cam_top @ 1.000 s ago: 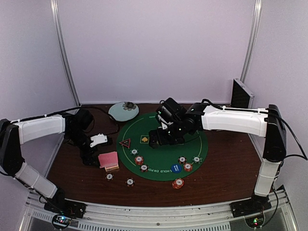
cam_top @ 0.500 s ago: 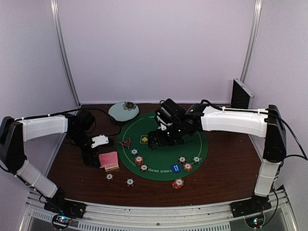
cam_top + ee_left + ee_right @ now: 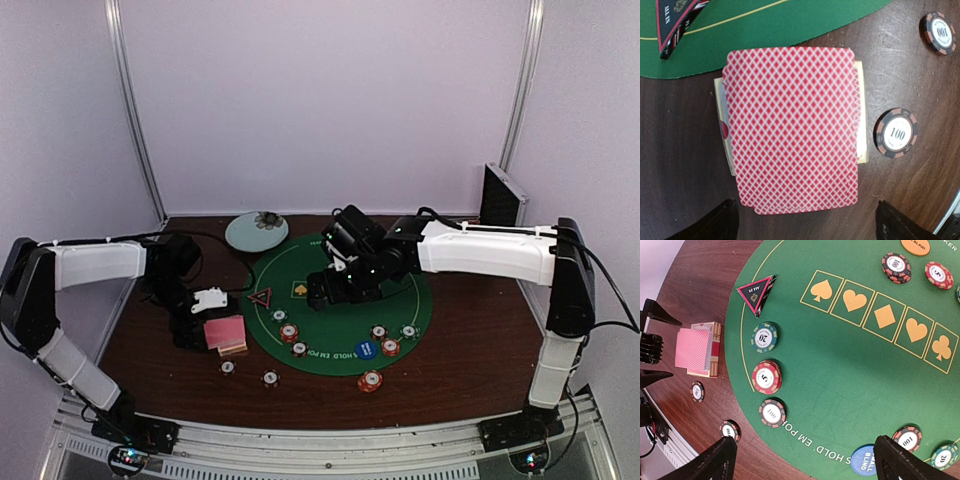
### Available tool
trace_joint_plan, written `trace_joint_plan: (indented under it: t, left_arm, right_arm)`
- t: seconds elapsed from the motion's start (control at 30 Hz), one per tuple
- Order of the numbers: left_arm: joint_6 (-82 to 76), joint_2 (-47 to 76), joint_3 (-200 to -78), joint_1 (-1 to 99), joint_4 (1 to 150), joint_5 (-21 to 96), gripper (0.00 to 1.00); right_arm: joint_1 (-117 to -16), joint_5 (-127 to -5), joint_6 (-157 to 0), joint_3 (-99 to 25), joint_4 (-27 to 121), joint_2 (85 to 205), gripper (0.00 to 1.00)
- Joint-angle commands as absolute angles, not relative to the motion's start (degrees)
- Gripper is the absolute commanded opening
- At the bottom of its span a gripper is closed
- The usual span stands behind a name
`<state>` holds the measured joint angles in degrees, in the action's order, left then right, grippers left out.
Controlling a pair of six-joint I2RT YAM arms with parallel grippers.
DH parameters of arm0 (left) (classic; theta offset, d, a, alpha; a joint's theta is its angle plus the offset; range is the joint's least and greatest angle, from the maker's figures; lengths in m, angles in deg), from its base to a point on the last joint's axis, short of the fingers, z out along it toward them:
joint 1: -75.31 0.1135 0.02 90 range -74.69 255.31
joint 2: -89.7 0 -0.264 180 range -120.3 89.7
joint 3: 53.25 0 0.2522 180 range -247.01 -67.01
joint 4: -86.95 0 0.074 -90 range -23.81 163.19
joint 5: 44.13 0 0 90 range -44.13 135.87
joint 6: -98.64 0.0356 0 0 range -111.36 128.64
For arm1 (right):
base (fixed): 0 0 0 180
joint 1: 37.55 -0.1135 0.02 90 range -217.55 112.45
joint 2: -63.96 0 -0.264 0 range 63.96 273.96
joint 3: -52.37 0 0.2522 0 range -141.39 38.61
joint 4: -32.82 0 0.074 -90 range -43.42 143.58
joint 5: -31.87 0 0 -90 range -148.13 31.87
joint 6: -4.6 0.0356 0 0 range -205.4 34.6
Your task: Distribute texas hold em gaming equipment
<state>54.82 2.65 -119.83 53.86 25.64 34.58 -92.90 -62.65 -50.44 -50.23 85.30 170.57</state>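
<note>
Wood table (image 3: 470, 350) | 1 card deck (image 3: 792, 130) | 1 triangle marker (image 3: 756, 292) | left tool (image 3: 805, 225), right tool (image 3: 805, 460): spread wide, empty

This is a robot test cell in a lab. Plain pale walls (image 3: 320, 100) close off the far side and both flanks, and they meet at bare metal posts (image 3: 135, 110). The left arm (image 3: 95, 265) and right arm (image 3: 490, 250), white-shelled with black joints, are bolted to a metal rail (image 3: 330, 445) along the near edge of a dark wooden table (image 3: 470, 340). Small lights (image 3: 125, 460) glow at their bases. The table holds a staged set-up. A round green mat (image 3: 420, 295) lies in the middle with chips (image 3: 289, 332) on it. Cards (image 3: 225, 332) lie just left of the mat, and a case (image 3: 497, 195) stands at the far right.
</note>
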Motion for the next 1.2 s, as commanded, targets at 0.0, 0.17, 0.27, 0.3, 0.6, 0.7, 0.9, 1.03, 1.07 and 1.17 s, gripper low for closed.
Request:
trace_joint_plan:
  t: [0.0,0.17,0.27,0.3,0.6,0.7,0.9,1.03,1.07,1.17]
  left_arm:
    - [56.88,1.35,-121.41,53.43,26.78,34.16,0.98]
    - [57.43,0.40,-122.05,53.21,26.87,34.48,0.98]
    - [57.42,0.03,-122.50,53.01,26.83,34.61,0.98]
    - [57.47,-0.08,-122.62,52.99,26.86,34.70,0.98]
    - [57.75,-0.95,-123.18,52.72,26.76,35.33,0.98]
    - [58.09,-1.28,-123.14,52.72,26.71,35.26,0.97]
    - [58.27,-2.01,-123.26,52.46,26.85,34.98,0.97]
    - [57.93,-2.62,-123.46,52.46,27.16,34.64,0.98]
    - [57.95,-2.67,-123.37,52.46,27.47,34.78,0.98]
    - [57.95,-3.21,-123.18,52.43,28.22,35.12,0.98]
  right_arm:
    - [-93.54,-62.76,-49.77,-49.63,84.80,169.25,0.99]
    - [-93.67,-62.78,-49.81,-49.68,85.13,169.32,1.00]
    - [-93.70,-62.88,-49.88,-49.63,85.21,169.27,0.99]
    - [-93.71,-62.88,-49.91,-49.63,85.19,169.30,0.99]
    - [-93.85,-63.13,-49.98,-49.47,85.40,169.24,1.00]
    - [-93.82,-63.02,-49.99,-49.45,85.46,169.19,1.00]
    - [-93.80,-62.98,-49.98,-49.33,85.52,169.18,1.00]
    - [-93.80,-63.07,-49.85,-49.17,85.46,169.28,0.99]
    - [-93.80,-63.12,-49.82,-49.13,85.44,169.31,1.00]
    - [-93.85,-63.22,-49.74,-49.04,85.35,169.35,1.00]
